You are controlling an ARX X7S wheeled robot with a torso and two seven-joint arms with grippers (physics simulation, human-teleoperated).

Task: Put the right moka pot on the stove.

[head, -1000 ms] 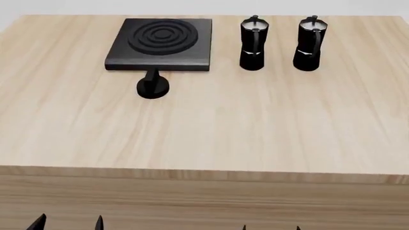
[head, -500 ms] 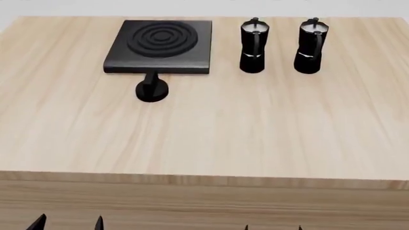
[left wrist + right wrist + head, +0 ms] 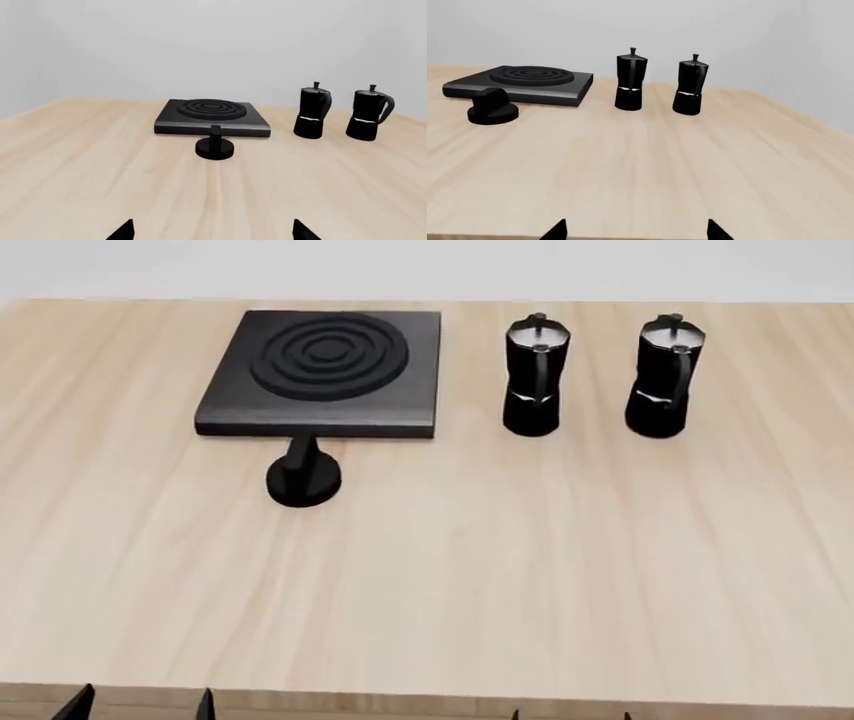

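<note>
Black and untouched, the right moka pot [image 3: 665, 375] stands on the wooden counter [image 3: 534, 570] beside its twin [image 3: 537, 374], well apart from the stove [image 3: 324, 370]; nothing is done yet. Both grippers' fingers, left [image 3: 213, 231] and right [image 3: 637, 230], are spread and empty near the counter's front edge.

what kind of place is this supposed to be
Likely a mock kitchen counter in a simulator: a stove slab with its knob and two moka pots on a bare wooden table, blank wall behind.
</note>
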